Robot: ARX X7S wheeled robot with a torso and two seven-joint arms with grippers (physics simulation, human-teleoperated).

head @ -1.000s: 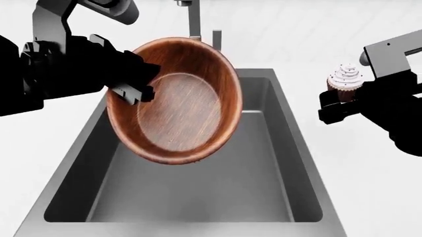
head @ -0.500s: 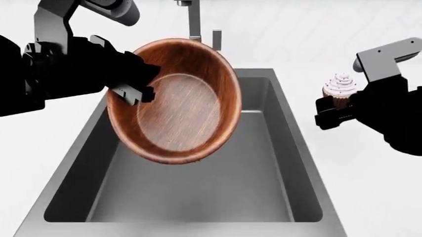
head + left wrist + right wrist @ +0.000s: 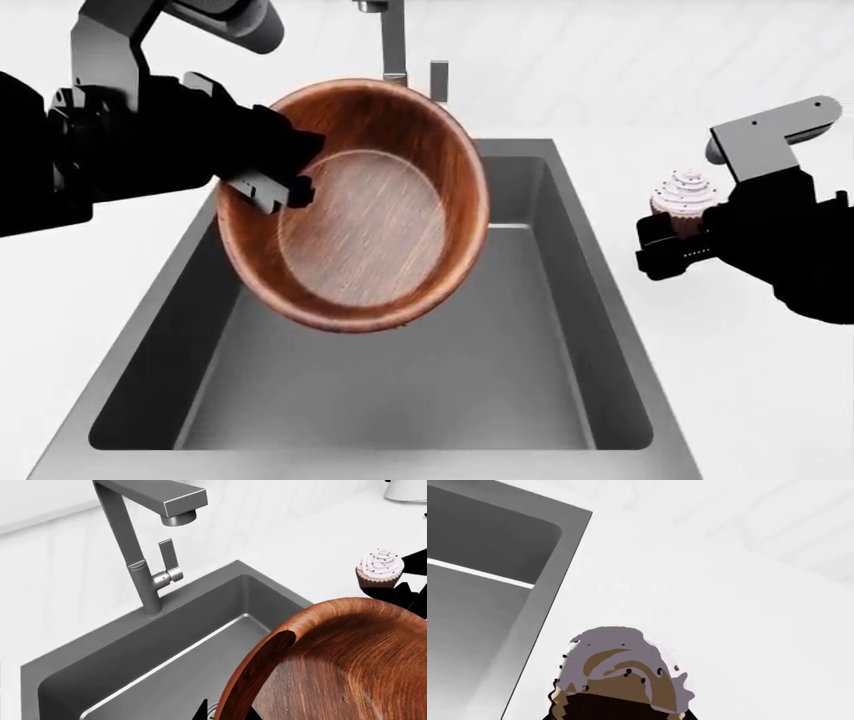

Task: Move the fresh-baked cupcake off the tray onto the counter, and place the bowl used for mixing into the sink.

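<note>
My left gripper (image 3: 274, 185) is shut on the rim of the reddish-brown wooden bowl (image 3: 354, 205) and holds it tilted on edge above the dark grey sink (image 3: 587, 300). In the left wrist view the bowl (image 3: 340, 670) fills the near corner with the sink (image 3: 167, 645) and faucet (image 3: 133, 550) behind it. My right gripper (image 3: 674, 240) is shut on the cupcake (image 3: 683, 200), white frosting up, over the white counter (image 3: 747, 380) right of the sink. The cupcake (image 3: 620, 675) shows close in the right wrist view and also in the left wrist view (image 3: 379, 569). The tray is out of view.
The steel faucet (image 3: 394, 40) stands behind the sink, just above the bowl's rim. White counter (image 3: 80, 300) lies on both sides of the basin. A pale object (image 3: 407, 490) sits at the far edge of the left wrist view.
My right gripper has moved down and slightly towards me with the cupcake. The left gripper and bowl have not moved.
</note>
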